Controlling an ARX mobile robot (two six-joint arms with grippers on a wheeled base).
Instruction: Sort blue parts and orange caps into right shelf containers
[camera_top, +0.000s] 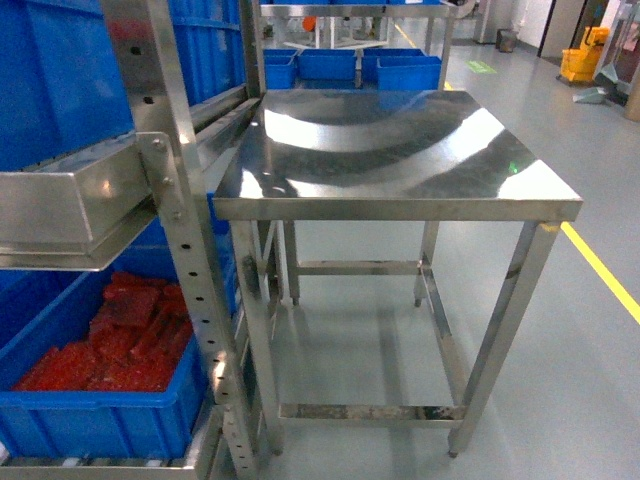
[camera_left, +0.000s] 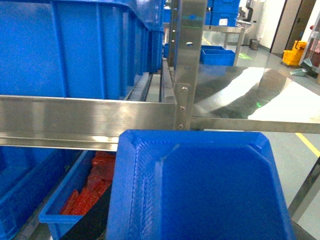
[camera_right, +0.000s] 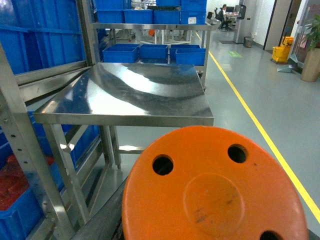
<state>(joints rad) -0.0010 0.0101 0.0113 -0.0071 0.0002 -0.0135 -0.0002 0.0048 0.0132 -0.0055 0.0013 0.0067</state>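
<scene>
Left gripper: unseen behind blue moulded plastic part (camera_left: 200, 190), grip cannot be told | right gripper: unseen behind round orange cap (camera_right: 215, 187), likewise | blue ribbed shelf crate (camera_top: 100, 410) of red pieces, lower left | risk: steel shelf rail (camera_left: 85, 120) may snag the part.

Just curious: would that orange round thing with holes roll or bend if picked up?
The orange disc looks like moulded plastic, so probably stiff and light. Round, so it might roll on edge; its smooth face may slip.

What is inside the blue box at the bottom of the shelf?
The bottom blue crate holds a heap of orange-red pieces. The shelf beam above covers its back part, so what lies there is hidden.
</scene>
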